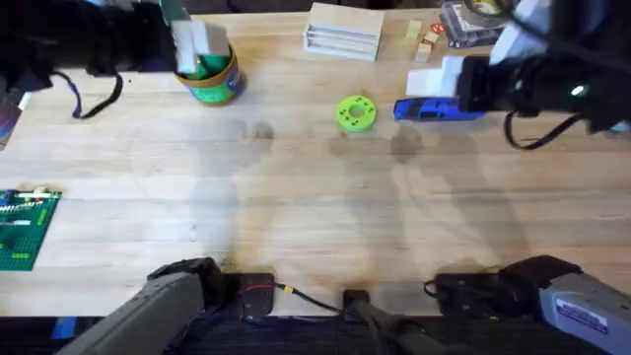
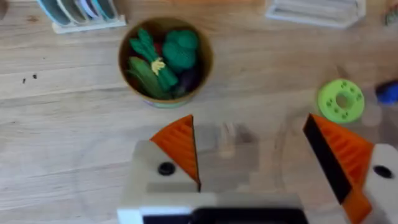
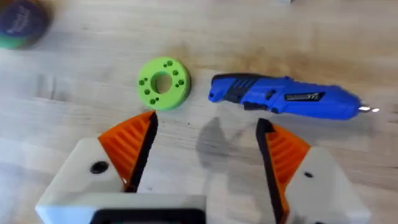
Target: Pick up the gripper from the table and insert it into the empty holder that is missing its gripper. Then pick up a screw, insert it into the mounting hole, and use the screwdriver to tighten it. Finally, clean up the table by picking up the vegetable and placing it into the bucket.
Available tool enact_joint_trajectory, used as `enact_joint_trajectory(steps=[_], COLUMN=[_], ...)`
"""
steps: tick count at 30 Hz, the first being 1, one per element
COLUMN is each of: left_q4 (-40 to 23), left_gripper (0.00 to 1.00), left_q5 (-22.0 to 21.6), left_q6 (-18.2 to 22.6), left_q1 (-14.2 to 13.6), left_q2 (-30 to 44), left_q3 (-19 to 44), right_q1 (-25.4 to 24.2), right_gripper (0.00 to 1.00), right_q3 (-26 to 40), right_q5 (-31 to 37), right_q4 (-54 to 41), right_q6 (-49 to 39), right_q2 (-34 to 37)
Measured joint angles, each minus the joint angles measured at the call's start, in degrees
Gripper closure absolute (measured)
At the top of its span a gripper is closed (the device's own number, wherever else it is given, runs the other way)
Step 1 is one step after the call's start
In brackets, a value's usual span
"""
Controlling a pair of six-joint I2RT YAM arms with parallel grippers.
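The bucket [image 1: 213, 81] stands at the back left of the table [image 1: 296, 197]. Inside the bucket [image 2: 205, 59] lie green toy foods, among them the dark-green leafy vegetable [image 2: 148, 51]. My left gripper [image 2: 255, 155] hangs open just in front of it, with nothing between its orange pads [image 2: 180, 146]. In the overhead view the left gripper [image 1: 197, 44] is above the bucket. The blue screwdriver [image 1: 439, 110] lies on its side at the back right. My right gripper [image 3: 205, 155] is open beside the screwdriver [image 3: 283, 98]. The loose gripper piece, holder and screw are out of view.
A lime-green disc with holes [image 1: 356, 112] lies left of the screwdriver. A white slotted rack [image 1: 343, 30], small wooden blocks [image 1: 424, 41] and a box [image 1: 468, 22] line the far edge. A green brick plate [image 1: 22, 227] sits at the left edge.
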Motion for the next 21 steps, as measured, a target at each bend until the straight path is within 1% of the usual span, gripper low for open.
enact_joint_trajectory(steps=[2,3,5,6,8,9,10,11,13,16,17,18,21], left_q4=[-4.4,-6.6,-9.4,-10.7,-12.0,-12.4,-12.7,-12.8,-12.8,-12.8,-12.8,-12.9,-13.2], left_gripper=[0.021,0.101,0.377,0.559,0.846,0.961,0.973,0.868,0.559,0.081,0.032,0.013,0.006], left_q5=[0.0,0.0,0.0,0.0,0.0,0.0,0.0,0.0,0.0,0.0,0.0,0.0,0.0], left_q6=[2.9,4.3,6.0,6.7,7.7,8.4,8.7,9.2,9.3,9.4,9.4,9.4,9.5], left_q1=[-2.1,-3.5,-5.6,-6.8,-8.6,-9.5,-10.1,-10.8,-11.5,-11.5,-11.5,-11.5,-11.5], left_q2=[-2.9,-4.7,-7.6,-9.5,-12.5,-14.1,-15.5,-16.9,-19.4,-22.4,-23.0,-23.6,-24.4], left_q3=[0.0,0.0,0.0,0.0,0.0,0.0,0.0,0.0,0.0,0.0,0.0,0.0,0.0], right_q1=[0.0,0.0,0.0,0.0,0.0,0.0,0.0,0.0,0.0,0.0,0.0,0.0,0.0], right_gripper=[0.01,0.01,0.011,0.01,0.01,0.01,0.01,0.01,0.01,0.01,0.01,0.01,0.01], right_q3=[5.0,7.1,10.9,12.5,14.7,15.6,16.0,16.3,16.5,16.5,16.5,16.5,16.5], right_q5=[-0.1,-0.1,-0.2,-0.3,-0.4,-0.5,-0.6,-0.6,-0.7,-0.8,-0.8,-0.8,-0.9], right_q4=[-4.7,-6.9,-11.0,-12.8,-15.3,-16.4,-17.0,-17.6,-18.8,-20.2,-20.5,-20.5,-20.5], right_q6=[-1.7,-2.2,-3.1,-3.4,-3.8,-3.9,-4.0,-4.2,-4.3,-4.2,-4.2,-4.2,-4.0], right_q2=[0.0,0.0,0.0,0.0,0.0,0.0,-0.1,-0.2,-0.4,-0.5,-0.5,-0.5,-0.8])
